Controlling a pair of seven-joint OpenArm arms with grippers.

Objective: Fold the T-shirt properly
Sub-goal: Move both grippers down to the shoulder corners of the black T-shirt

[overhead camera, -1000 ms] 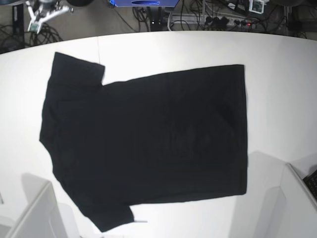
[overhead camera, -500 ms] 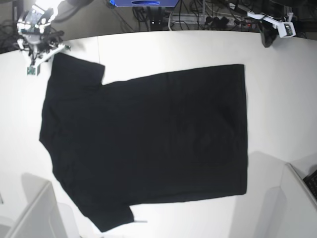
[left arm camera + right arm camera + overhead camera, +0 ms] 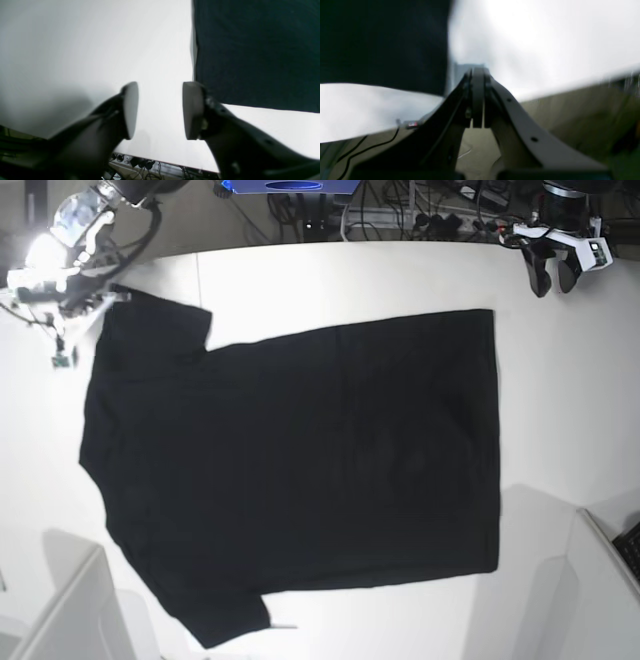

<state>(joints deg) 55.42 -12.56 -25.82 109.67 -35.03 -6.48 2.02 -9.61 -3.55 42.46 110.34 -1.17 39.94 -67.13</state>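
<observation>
The black T-shirt (image 3: 290, 470) lies spread flat on the white table (image 3: 570, 400), plain side up, with its sleeves at the left and its hem at the right. My left gripper (image 3: 553, 280) hangs open over bare table near the far right edge, just beyond the hem's far corner. In the left wrist view the left gripper (image 3: 160, 110) has nothing between its pads, and the T-shirt (image 3: 257, 50) sits to the right of them. My right gripper (image 3: 62, 345) is at the far left beside the upper sleeve. In the blurred right wrist view the right gripper (image 3: 478, 75) is shut and empty, with the T-shirt (image 3: 382, 42) at its left.
Cables and a power strip (image 3: 450, 220) lie beyond the table's far edge, next to a blue object (image 3: 290, 186). A white box (image 3: 70, 610) stands at the near left corner and another white box (image 3: 600, 580) at the near right.
Both arms have come in from the far edge. The left gripper has opened near the hem corner. The right arm has moved down and left beside the sleeve. The T-shirt has not moved.
</observation>
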